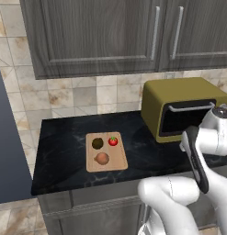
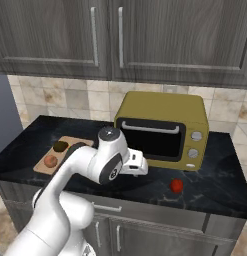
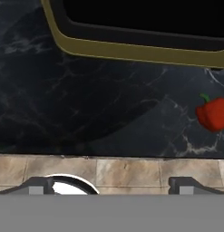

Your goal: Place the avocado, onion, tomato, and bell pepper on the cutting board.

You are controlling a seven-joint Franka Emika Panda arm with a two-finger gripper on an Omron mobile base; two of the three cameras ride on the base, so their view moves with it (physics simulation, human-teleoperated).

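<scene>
The light-wood cutting board (image 1: 117, 161) lies on the black counter left of the oven. On it rest the dark avocado (image 1: 97, 143), the red tomato (image 1: 113, 141) and the tan onion (image 1: 102, 158). From the right base view the board (image 2: 71, 140) is partly behind my arm, with the avocado (image 2: 60, 146) and onion (image 2: 50, 161) visible. The red bell pepper (image 2: 177, 185) sits alone on the counter in front of the oven, right of my gripper (image 2: 137, 166). In the hand view the pepper (image 3: 214, 113) is at the right edge. My gripper (image 3: 111, 185) is open and empty above the counter's front edge.
An olive toaster oven (image 2: 162, 127) with a dark glass door stands at the back right of the counter (image 1: 59, 151). Dark wood cabinets (image 1: 101, 32) hang overhead. Tiled floor (image 3: 127, 170) shows beyond the counter's front edge.
</scene>
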